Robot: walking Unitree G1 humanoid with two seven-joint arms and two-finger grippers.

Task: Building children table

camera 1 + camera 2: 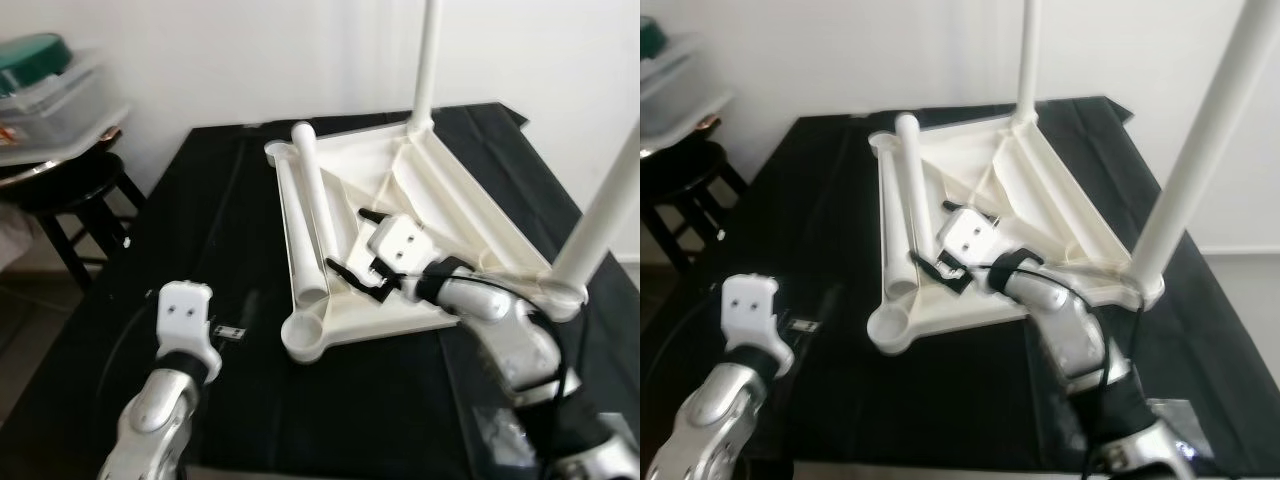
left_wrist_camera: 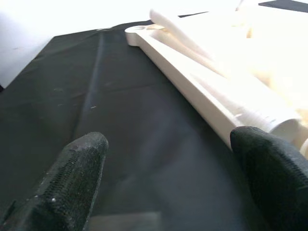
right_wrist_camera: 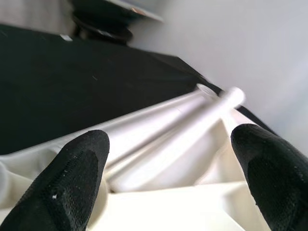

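A black cloth (image 1: 230, 190) covers the work surface; a black stool (image 1: 70, 195) carrying clear plastic bins (image 1: 50, 90) stands to the robot's left, clear of both arms. The white tabletop (image 1: 440, 200) lies upside down on the cloth with two legs (image 1: 427, 60) fitted upright at its far and right corners; two loose table legs lie on it, long axes running from the near-left socket away toward the far-left corner. The right gripper (image 1: 352, 243) hovers over the underside beside the loose legs, fingers spread wide, holding nothing; the left gripper (image 2: 163, 178) sits low over bare cloth near the tabletop's left edge, fingers likewise apart and empty.
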